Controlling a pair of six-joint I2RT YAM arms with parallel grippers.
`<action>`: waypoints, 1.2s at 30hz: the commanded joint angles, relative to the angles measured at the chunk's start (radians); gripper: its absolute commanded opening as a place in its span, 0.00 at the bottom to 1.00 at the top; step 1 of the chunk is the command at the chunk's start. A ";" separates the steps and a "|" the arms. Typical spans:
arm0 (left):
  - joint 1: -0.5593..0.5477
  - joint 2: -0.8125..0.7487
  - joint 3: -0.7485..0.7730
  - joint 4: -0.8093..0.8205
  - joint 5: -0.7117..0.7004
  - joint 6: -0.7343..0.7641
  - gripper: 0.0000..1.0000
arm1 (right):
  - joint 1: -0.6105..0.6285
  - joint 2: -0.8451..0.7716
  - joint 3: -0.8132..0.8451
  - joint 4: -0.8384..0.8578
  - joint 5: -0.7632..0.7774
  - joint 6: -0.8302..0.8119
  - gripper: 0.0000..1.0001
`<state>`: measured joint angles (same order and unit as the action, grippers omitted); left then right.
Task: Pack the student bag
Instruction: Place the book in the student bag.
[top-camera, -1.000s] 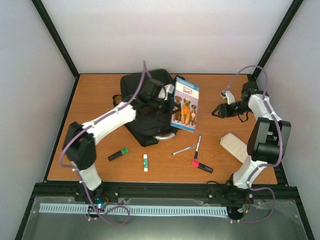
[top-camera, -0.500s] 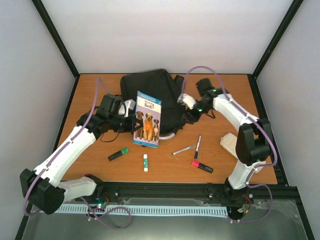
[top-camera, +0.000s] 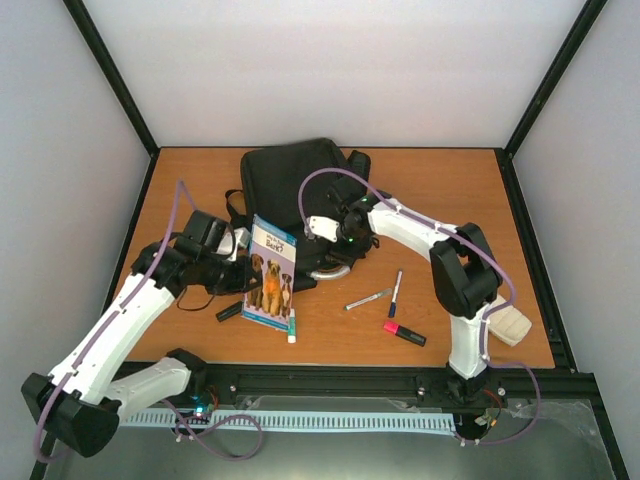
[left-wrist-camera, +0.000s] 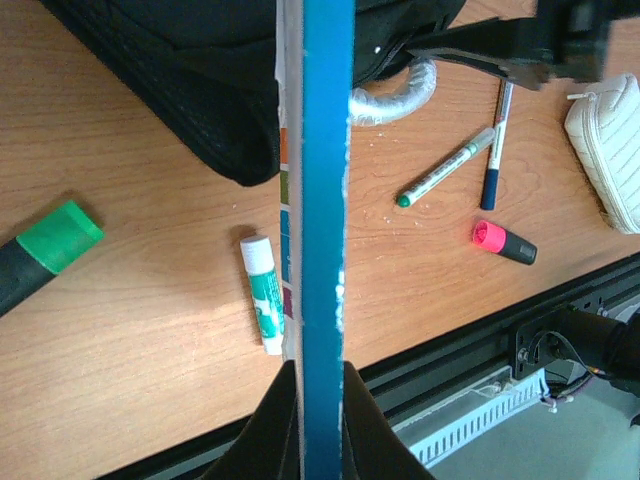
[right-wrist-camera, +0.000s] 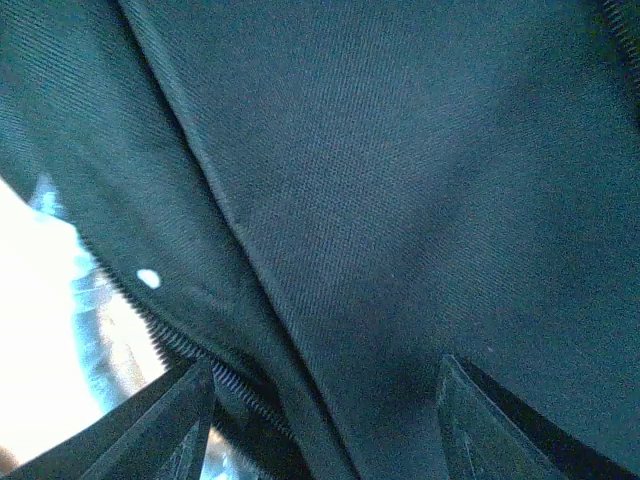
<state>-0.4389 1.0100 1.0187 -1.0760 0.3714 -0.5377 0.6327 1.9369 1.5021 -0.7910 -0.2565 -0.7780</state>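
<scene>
The student bag (top-camera: 300, 185) is a large black backpack lying at the back middle of the table, with its grey loop handle (top-camera: 336, 270) at the near edge. My left gripper (top-camera: 243, 283) is shut on a blue book with dogs on the cover (top-camera: 268, 285), held upright just left of the bag's near corner. In the left wrist view the book's edge (left-wrist-camera: 328, 200) runs up from the gripper (left-wrist-camera: 320, 365). My right gripper (top-camera: 335, 238) is open at the bag's near edge. In the right wrist view its fingers (right-wrist-camera: 190, 400) are spread wide over black fabric and a zip (right-wrist-camera: 330, 230).
On the table near the front lie a green marker (top-camera: 228, 312), a glue stick (top-camera: 291, 325), a white marker (top-camera: 368, 299), a blue pen (top-camera: 395, 293) and a pink highlighter (top-camera: 404, 333). A cream pencil case (top-camera: 510, 325) shows behind the right arm.
The left arm has carried the book from the bag's right side toward the near left. The right arm has swung in from the far right to the bag's near edge.
</scene>
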 joint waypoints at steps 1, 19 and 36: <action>0.008 -0.053 0.001 -0.038 0.034 0.008 0.01 | 0.022 0.054 0.034 0.062 0.100 -0.017 0.64; 0.009 -0.134 -0.023 0.026 0.244 0.096 0.01 | 0.006 0.024 0.205 0.069 0.175 0.067 0.04; 0.008 -0.039 -0.100 0.324 0.489 0.064 0.01 | -0.036 0.168 0.727 -0.099 0.191 0.271 0.03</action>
<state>-0.4377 0.9222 0.9504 -0.9333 0.7982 -0.4374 0.6044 2.1136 2.1712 -0.9039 -0.0669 -0.5652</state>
